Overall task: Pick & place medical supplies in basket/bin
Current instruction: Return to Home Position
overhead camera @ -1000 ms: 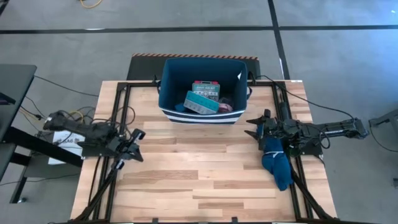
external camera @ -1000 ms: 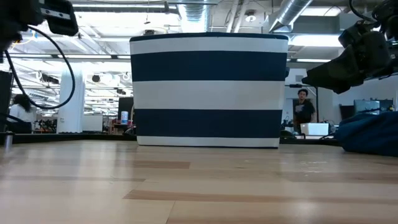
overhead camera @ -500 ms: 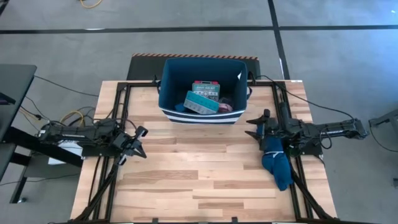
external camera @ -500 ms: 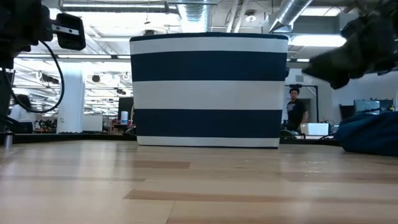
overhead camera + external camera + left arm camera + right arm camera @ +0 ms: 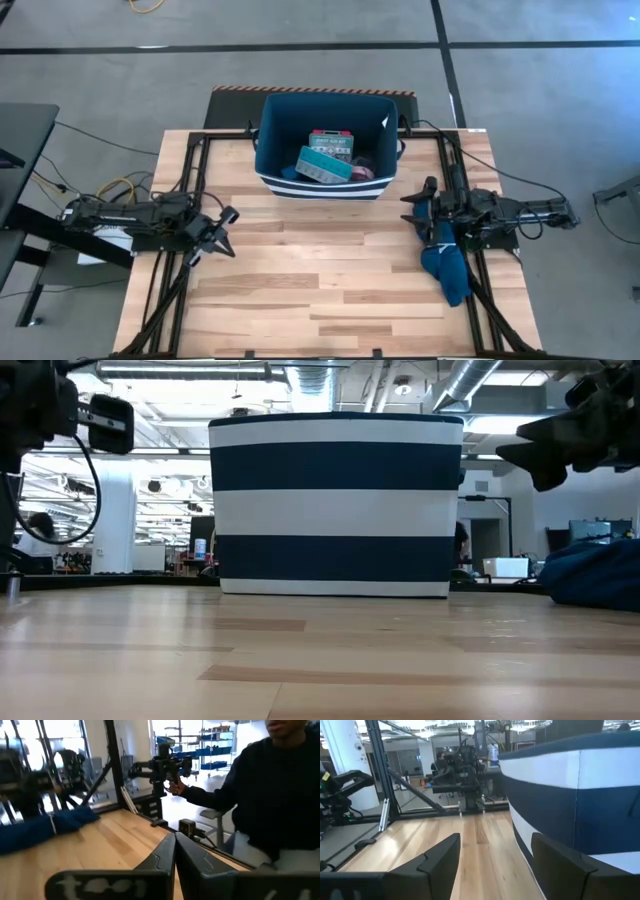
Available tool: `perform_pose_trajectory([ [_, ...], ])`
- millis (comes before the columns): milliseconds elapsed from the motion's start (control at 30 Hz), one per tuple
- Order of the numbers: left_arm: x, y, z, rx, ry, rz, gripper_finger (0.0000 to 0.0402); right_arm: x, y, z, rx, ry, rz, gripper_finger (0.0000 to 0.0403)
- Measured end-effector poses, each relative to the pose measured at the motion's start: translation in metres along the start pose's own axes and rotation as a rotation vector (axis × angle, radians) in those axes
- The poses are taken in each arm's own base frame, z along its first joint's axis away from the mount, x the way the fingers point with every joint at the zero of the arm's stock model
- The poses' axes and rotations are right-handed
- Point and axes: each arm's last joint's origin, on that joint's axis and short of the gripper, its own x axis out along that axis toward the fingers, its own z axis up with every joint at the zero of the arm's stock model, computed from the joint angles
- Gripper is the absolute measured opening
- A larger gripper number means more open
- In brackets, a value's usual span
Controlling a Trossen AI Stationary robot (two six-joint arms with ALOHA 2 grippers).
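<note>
High view: supplies in the bin, grippers off to either side

The light-blue pill organiser [image 5: 323, 165] and green first-aid box [image 5: 331, 141] lie inside the navy bin [image 5: 264, 135]. The bin stands near the right gripper [image 5: 412, 208], ahead of its wide-spread fingers and to one side. A dark-blue cloth [image 5: 446, 262] lies just beside that gripper. The bin is well apart from the left gripper [image 5: 218, 232], whose fingers are pressed together.
</note>
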Motion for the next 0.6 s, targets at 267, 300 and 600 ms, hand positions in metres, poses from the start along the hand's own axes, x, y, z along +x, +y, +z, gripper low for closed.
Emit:
perform_pose_trajectory([
  [267,0.000,-0.001,-0.011,-0.203,0.092,0.008,0.0000,0.000,0.000,-0.001,0.026,0.012,0.000,0.0240],
  [300,0.000,-0.001,-0.012,-0.209,0.099,0.012,0.0000,0.000,0.000,-0.001,0.026,0.012,0.001,0.0240],
  [600,-0.001,0.001,-0.012,-0.204,0.101,0.085,0.0000,0.000,0.000,-0.001,0.026,0.012,0.002,0.0240],
])
